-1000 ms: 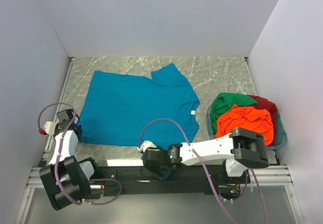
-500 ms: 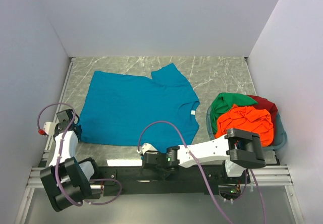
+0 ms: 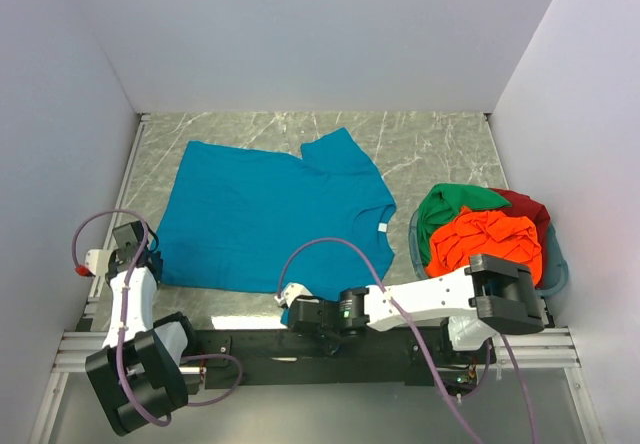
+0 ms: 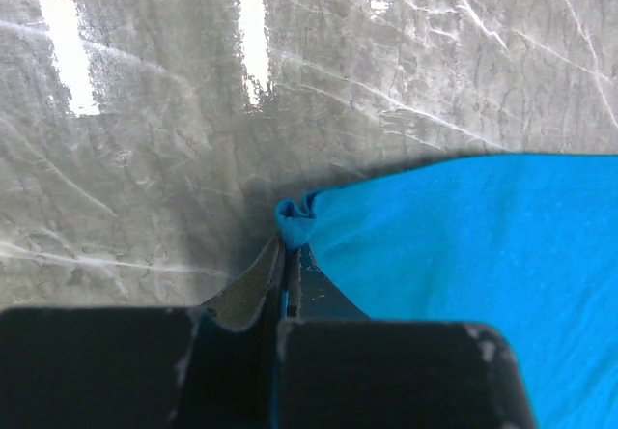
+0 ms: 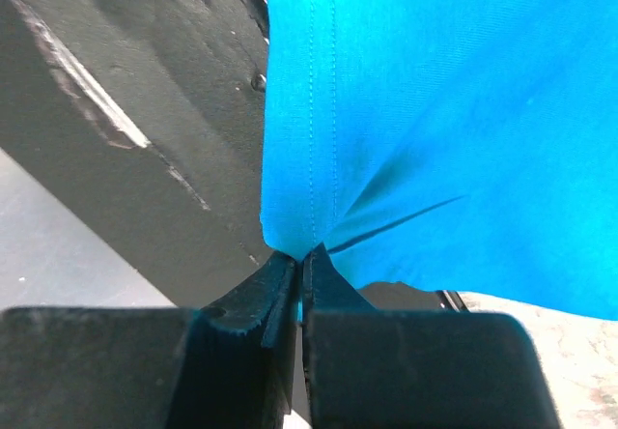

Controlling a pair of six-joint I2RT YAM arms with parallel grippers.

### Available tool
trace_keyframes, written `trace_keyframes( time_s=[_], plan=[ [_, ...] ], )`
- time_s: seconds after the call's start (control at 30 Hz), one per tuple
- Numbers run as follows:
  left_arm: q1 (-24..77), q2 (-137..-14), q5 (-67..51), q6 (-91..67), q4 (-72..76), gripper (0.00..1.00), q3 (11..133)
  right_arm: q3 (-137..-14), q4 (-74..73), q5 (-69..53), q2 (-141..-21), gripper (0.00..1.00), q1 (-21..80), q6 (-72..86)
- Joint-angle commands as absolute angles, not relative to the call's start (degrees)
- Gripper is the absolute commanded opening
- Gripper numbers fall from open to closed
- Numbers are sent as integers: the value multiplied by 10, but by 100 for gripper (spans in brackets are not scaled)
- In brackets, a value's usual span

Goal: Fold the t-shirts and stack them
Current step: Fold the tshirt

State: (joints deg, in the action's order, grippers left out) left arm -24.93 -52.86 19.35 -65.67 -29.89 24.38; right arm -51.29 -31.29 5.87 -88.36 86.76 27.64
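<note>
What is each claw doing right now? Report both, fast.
Left claw: shut on a corner of the blue shirt.
Right claw: shut on the blue shirt's near edge.

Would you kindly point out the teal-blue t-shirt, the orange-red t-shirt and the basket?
teal-blue t-shirt (image 3: 260, 214): top external view, middle of its body.
orange-red t-shirt (image 3: 485, 244): top external view, crumpled centre.
basket (image 3: 559, 274): top external view, right rim.

Bright, even light was thrown from overhead. Two white streaks of glare were laid on the marble table (image 4: 435, 52) in the left wrist view, and a soft shadow was cast along the edge of the teal-blue t-shirt (image 4: 463, 255). The left gripper (image 4: 288, 250) and right gripper (image 5: 299, 260) were rendered dark and slightly blurred.
</note>
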Motion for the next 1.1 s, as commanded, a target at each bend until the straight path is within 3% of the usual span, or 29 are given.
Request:
trace_keyframes(
  time_s=[0.0,0.5,1.07],
  plan=[
    [-250,-516,191,-667,-309,1,245,-519,-317,74,-856,3,866,280],
    [-243,-533,118,-656,-279,1,286,-599,-388,164,-828,0,711,220],
    [-188,-626,141,-671,-272,1,375,-689,-388,236,-859,0,592,168]
  ],
)
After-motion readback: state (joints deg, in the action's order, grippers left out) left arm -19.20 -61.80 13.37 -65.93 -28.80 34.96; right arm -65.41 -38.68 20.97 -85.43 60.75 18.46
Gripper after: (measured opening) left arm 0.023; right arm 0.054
